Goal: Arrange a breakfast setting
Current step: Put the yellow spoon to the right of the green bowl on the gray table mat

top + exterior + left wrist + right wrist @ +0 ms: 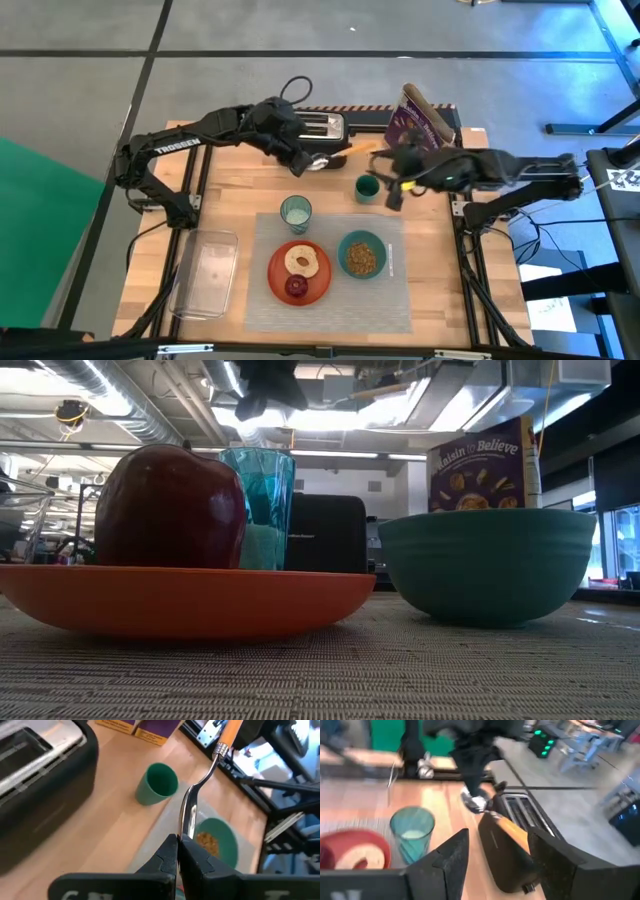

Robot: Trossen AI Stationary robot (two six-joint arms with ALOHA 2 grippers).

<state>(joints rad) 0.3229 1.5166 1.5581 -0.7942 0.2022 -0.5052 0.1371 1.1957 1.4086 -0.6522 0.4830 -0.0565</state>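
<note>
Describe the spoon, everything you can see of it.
The spoon has a shiny metal bowl and neck and an orange handle. The left pincer is shut on its bowl end, holding it in the air above the table near the toaster, handle pointing toward the right arm. The right pincer is open with the orange handle beyond its fingers, not yet closed on it. The spoon is off the placemat, touching only the left pincer as far as visible.

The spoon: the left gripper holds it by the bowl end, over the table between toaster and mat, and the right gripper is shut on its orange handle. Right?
Not quite. The left gripper does pinch the spoon by its bowl end, but the right gripper is open. In the right wrist view its fingers stand apart, with the orange handle beyond them, not clamped.
</note>
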